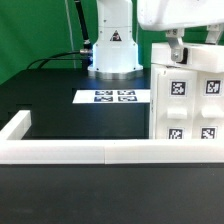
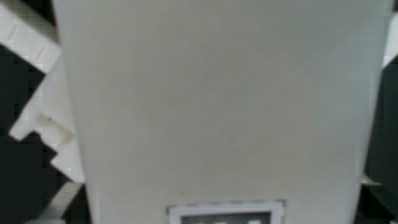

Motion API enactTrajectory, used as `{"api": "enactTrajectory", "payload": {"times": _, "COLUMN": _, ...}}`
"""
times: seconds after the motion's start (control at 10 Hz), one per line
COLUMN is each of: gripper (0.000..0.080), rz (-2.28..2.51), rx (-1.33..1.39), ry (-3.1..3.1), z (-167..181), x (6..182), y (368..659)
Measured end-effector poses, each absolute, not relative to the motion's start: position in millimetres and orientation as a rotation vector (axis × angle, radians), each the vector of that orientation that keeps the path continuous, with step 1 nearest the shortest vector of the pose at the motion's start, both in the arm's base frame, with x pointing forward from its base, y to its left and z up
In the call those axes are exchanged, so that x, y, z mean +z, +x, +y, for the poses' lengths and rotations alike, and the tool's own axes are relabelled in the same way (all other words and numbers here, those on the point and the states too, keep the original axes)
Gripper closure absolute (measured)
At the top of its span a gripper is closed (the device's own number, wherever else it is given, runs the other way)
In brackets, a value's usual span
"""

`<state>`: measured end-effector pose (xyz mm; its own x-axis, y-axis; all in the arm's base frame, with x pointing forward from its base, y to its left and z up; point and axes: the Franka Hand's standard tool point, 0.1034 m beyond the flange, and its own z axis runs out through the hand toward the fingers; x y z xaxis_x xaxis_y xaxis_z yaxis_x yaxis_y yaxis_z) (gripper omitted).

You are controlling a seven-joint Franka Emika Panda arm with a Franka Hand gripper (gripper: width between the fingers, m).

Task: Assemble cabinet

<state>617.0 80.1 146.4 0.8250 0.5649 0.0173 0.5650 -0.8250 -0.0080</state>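
The large white plastic tagged cabinet box [image 1: 190, 95] stands upright on the black desk [image 1: 70, 115] against the low white border wall [image 1: 60, 152], seemingly braced for joining, with the robot's hand [image 1: 176, 42] at its top edge, shut on it.

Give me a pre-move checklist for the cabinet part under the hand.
1. Cabinet standing upright on the table: ok.
2. Hand above the cabinet's top edge: ok.
3. Hand shut on the cabinet: ok.
4. Marker board apart from the cabinet: ok.
5. Border wall apart from the cabinet: cannot tell; they overlap in the exterior view.
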Motion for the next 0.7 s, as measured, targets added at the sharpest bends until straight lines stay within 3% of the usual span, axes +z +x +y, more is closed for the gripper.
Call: {"api": "enactTrajectory", "payload": {"times": 0.7, "gripper": 0.0246, "rz": 0.008, "rx": -0.100, "ry": -3.115, "z": 64, "x": 147.0, "y": 626}}
